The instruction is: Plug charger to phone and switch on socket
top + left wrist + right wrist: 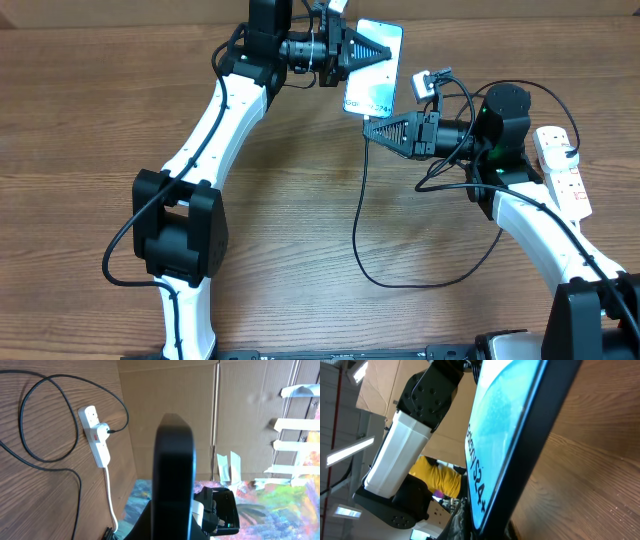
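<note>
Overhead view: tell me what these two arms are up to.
The left gripper holds the phone, its screen lit. The right gripper sits at the phone's lower end, apparently pinching the plug tip of the charger. Whether the tip is in cannot be seen. The cable's other end looks plugged into the socket.

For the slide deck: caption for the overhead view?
Left end effector grips the phone; right end effector holds the charger tip near its lower edge, socket at right.

Robot lab: cardboard screens (165,390), ceiling strip lights (347,452).
</note>
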You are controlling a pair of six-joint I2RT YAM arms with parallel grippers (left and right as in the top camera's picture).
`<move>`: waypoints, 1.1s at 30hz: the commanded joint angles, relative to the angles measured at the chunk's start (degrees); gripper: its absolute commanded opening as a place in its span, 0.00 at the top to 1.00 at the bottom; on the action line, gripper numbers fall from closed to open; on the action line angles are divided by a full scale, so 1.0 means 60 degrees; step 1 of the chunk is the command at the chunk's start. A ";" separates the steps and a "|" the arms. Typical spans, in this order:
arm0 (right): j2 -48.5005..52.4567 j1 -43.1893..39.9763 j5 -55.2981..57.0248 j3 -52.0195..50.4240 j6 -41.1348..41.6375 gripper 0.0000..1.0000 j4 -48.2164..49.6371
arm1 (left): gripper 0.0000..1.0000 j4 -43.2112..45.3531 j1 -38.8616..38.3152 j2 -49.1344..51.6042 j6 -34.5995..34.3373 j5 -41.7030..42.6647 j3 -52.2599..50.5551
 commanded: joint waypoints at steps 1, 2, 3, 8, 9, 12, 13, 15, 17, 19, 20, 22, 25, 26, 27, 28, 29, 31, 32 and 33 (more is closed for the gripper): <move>-0.0106 0.0004 0.0138 0.0076 0.0120 0.96 0.0058 | 0.96 0.0076 -0.0084 -0.0255 0.0157 0.0419 0.0124; -0.0106 0.0004 0.0087 0.0076 0.0120 0.96 0.0062 | 0.96 0.0073 -0.0084 -0.0255 0.0036 0.0408 0.0124; -0.0106 0.0004 0.0080 0.0076 0.0120 0.96 0.0055 | 0.96 0.0073 -0.0084 -0.0255 -0.0022 0.0397 0.0124; -0.0106 0.0004 0.0528 0.0076 0.0393 0.96 0.0066 | 0.96 0.0062 -0.0142 -0.0255 -0.0095 0.0583 0.0124; -0.0106 0.0004 0.0678 0.0076 0.0466 0.96 0.0069 | 0.96 0.0062 -0.0160 -0.0255 -0.0087 0.0645 0.0124; -0.0106 0.0004 0.1082 0.0076 0.0736 0.96 0.0073 | 0.96 0.0062 -0.0200 -0.0255 -0.0076 0.0765 0.0124; -0.0106 0.0004 0.1144 0.0076 0.0831 0.96 0.0076 | 0.96 0.0058 -0.0211 -0.0255 0.0015 0.0787 0.0124; -0.0106 0.0004 0.1257 0.0076 0.0871 0.96 0.0076 | 0.96 -0.0022 -0.0233 -0.0255 0.0219 0.0790 0.0124; -0.0106 0.0004 0.1359 0.0076 0.0907 0.96 0.0073 | 0.96 -0.0153 -0.0291 -0.0255 0.0353 0.0790 0.0124; -0.0106 0.0004 0.1464 0.0076 0.0903 0.96 0.0073 | 0.96 -0.0346 -0.0339 -0.0255 0.0488 0.0790 0.0124; -0.0106 0.0004 0.1497 0.0076 0.0907 0.96 0.0076 | 0.96 -0.0368 -0.0372 -0.0255 0.0546 0.0831 0.0124; -0.0106 0.0004 0.1530 0.0076 0.0903 0.96 0.0076 | 0.96 -0.0375 -0.0415 -0.0255 0.0605 0.0965 0.0124; -0.0106 0.0004 0.1534 0.0076 0.0903 0.96 0.0076 | 0.96 -0.0372 -0.0448 -0.0255 0.0605 0.1169 0.0124; -0.0106 0.0000 0.1548 0.0076 0.0903 0.96 0.0073 | 0.96 -0.0372 -0.0459 -0.0255 0.0605 0.1275 0.0124; -0.0106 -0.0011 0.1577 0.0076 0.0907 0.96 0.0069 | 0.96 -0.0375 -0.0459 -0.0255 0.0634 0.1392 0.0124; -0.0106 -0.0025 0.1628 0.0076 0.0936 0.96 0.0069 | 0.96 -0.0375 -0.0459 -0.0255 0.0743 0.1545 0.0124; -0.0106 -0.0025 0.1676 0.0076 0.0943 0.96 0.0069 | 0.96 -0.0375 -0.0459 -0.0255 0.0838 0.1665 0.0124; -0.0106 -0.0025 0.1785 0.0076 0.1053 0.96 0.0073 | 0.96 -0.0441 -0.0477 -0.0255 0.0991 0.1927 0.0124; -0.0106 -0.0025 0.1832 0.0076 0.1053 0.96 0.0073 | 0.96 -0.0535 -0.0477 -0.0255 0.1045 0.1993 0.0124; -0.0106 -0.0025 0.1902 0.0076 0.1049 0.96 0.0073 | 0.96 -0.0692 -0.0477 -0.0255 0.1144 0.2051 0.0124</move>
